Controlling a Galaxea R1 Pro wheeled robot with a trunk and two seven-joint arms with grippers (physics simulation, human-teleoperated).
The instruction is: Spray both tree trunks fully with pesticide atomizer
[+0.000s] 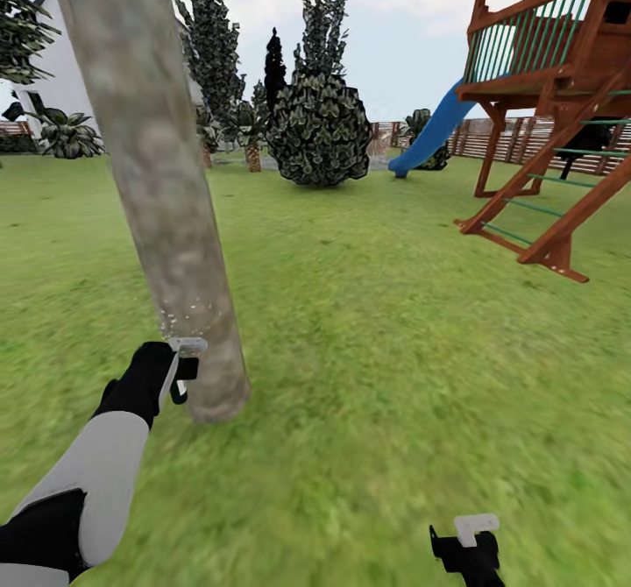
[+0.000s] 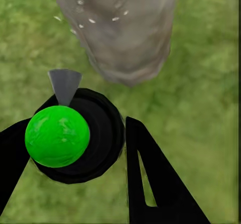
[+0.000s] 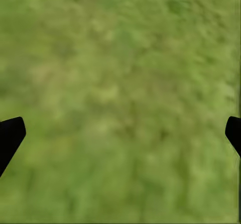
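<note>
i was in the spraying step. my left gripper [image 2: 75, 148] had its two black fingers closed around the pesticide atomizer [image 2: 75, 136], a black body with a bright green ball on top and a grey cone-shaped nozzle pointing at the tree trunk [image 1: 166, 210]. white flecks of spray speckled the trunk low down, just above the nozzle's height, and it stood just beside my hand. the trunk higher up looked bare of flecks, so i judged this tree only partly covered. the next move called for keeping the nozzle aimed at the trunk and sweeping it upward and around, then going to the second tree. my right gripper [image 3: 120, 133] hung wide open over the grass lawn [image 1: 394, 324], holding nothing. i could read no brand, label or writing on the atomizer or anywhere else.
</note>
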